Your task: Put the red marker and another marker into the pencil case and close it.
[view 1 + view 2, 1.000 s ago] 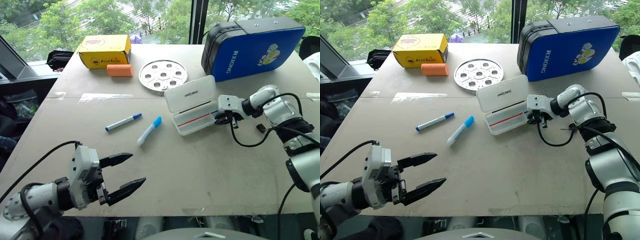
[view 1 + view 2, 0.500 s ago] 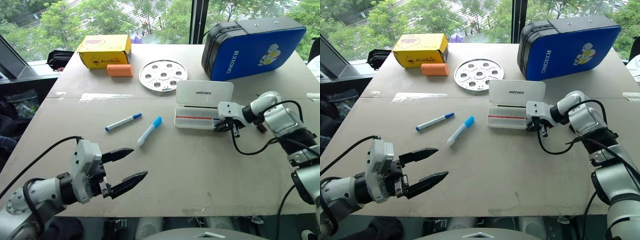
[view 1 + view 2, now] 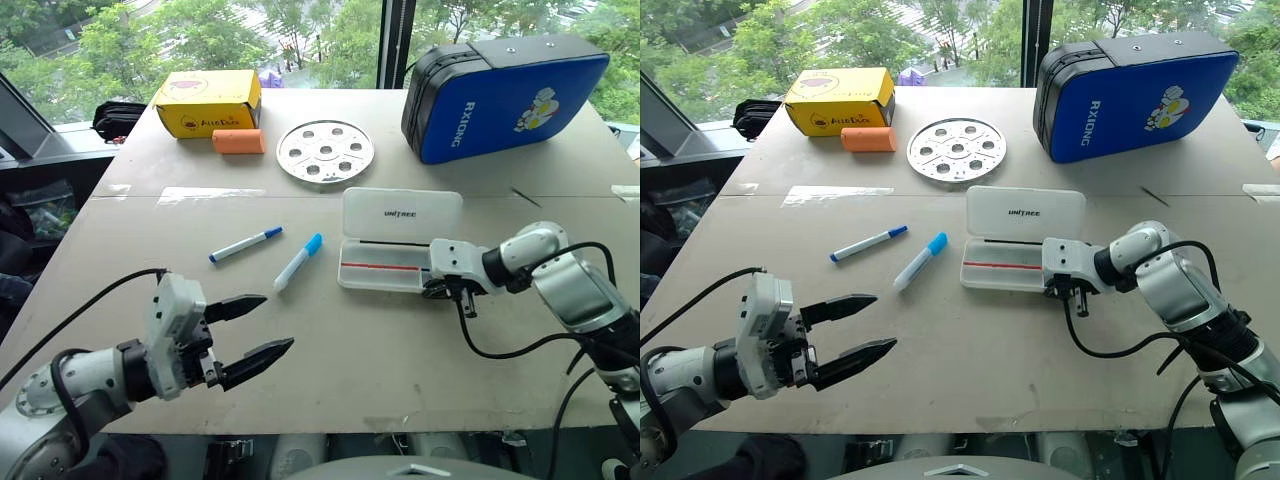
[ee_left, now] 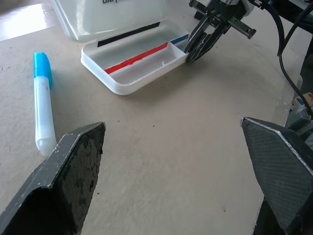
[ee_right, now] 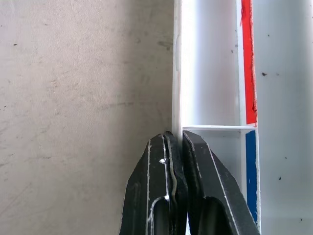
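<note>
While the pencil case [image 3: 385,268] wall is pinched between right gripper [image 5: 177,142] fingers for positioning, left gripper [image 3: 252,328] is held wide, markerless.

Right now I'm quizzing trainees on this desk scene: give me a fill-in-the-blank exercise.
1. The pencil case lies with its lid ____.
2. The ____ marker lies inside the case.
3. The right gripper pinches the case's ____.
4. Two blue-capped markers lie on the ____.

Missing words: open; red; wall; table
</note>
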